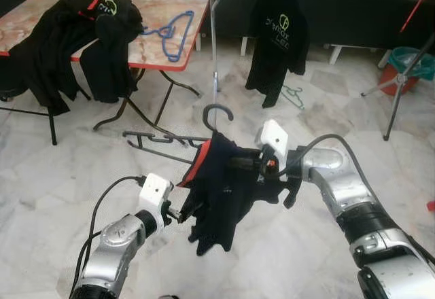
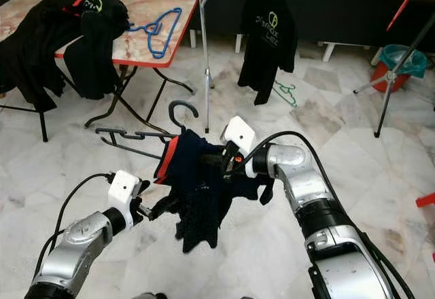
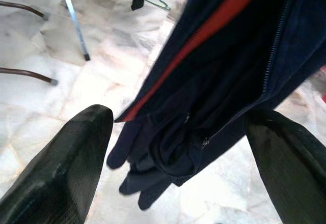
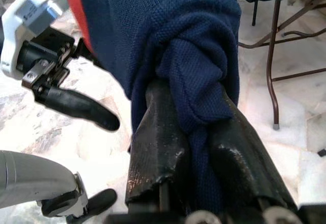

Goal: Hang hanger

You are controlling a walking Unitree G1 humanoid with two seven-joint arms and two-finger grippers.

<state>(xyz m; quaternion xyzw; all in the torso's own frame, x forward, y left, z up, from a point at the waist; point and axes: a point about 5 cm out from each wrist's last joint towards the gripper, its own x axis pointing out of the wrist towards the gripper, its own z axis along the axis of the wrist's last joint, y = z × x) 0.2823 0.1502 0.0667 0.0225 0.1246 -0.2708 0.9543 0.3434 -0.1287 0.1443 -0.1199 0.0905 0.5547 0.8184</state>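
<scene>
Right wrist view showed the right gripper (image 4: 196, 147) clamped on the knit navy garment (image 1: 221, 190); the left gripper (image 3: 178, 147) gaped wide beside its hem.

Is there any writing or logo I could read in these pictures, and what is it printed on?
Black shirt hanging on the rail: a yellow-green round logo above pale lettering, blurred but seeming to read "…max LED".
Black clothes heaped on the table: a yellow-green logo mark, no legible letters.
White camera block of the left claw, in the right wrist view: small dark characters, too blurred to read.
Navy shirt, pinched by the right claw: no text visible.
</scene>
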